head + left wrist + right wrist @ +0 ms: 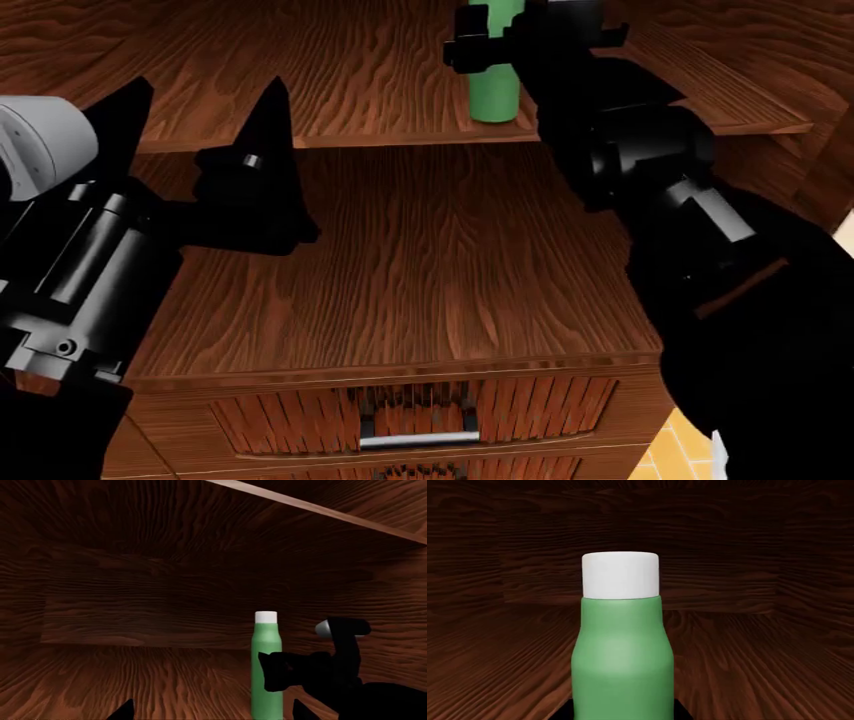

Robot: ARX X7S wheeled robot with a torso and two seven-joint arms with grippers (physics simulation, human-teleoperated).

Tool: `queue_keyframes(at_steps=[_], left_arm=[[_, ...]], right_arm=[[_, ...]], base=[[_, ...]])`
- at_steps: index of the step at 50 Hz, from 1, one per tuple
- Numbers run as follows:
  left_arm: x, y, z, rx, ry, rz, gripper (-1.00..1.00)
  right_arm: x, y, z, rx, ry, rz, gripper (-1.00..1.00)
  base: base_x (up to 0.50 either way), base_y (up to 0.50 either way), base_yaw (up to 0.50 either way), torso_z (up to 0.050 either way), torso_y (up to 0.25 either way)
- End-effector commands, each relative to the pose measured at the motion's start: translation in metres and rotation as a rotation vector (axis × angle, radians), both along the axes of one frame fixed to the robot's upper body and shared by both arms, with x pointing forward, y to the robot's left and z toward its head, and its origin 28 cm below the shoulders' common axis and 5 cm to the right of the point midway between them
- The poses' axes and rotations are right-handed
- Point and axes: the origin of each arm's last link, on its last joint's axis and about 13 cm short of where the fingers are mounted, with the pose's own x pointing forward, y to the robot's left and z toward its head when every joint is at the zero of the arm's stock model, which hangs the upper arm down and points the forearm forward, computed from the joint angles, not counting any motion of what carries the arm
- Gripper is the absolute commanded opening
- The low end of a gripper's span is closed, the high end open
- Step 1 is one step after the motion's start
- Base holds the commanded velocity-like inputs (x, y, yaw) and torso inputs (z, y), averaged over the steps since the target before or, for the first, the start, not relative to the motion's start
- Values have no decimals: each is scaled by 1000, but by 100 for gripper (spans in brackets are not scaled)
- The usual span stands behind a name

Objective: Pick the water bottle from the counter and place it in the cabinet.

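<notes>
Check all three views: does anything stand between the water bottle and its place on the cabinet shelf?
Nothing visible does. The water bottle stands upright inside the cabinet, on the upper shelf, with the right pincer at it. The wood around it is bare.

Water bottle (pixel 266 670): slim green body, white cylindrical cap, upright on a cabinet (pixel 400 290) shelf, near that shelf's front edge, toward the right side in head view. Base likely resting on the wood, contact not clearly visible. Cabinet: dark reddish-brown wood grain, 2 shelves visible, drawer with silver bar handle below.
</notes>
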Motion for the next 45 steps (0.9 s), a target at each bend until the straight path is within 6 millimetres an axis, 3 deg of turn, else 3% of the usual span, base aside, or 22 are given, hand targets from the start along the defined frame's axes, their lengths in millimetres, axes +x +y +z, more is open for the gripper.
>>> queue_keyframes(at_steps=[1,18,19,36,45], left_arm=[[1,0,-1,0,4,0,100],[-1,-1,0,4,1,-2,100],[-1,-1,0,4,1,-2,100],[0,-1,0,3,1,-5,100],[0,-2,0,3,0,-6,100]], right_arm=[[-3,-5,-11,-22,28,-27,-100],[-10,-5,-5,-10,14,-23,-100],[-10,-5,-5,-10,15,-25,100],[-11,-4,-6,2,30,-16,100],[-27,-1,5,26,-4,10,100]], base=[[0,0,0,0,0],[0,0,0,0,0],[0,0,0,0,0],[0,0,0,0,0],[0,0,0,0,0]])
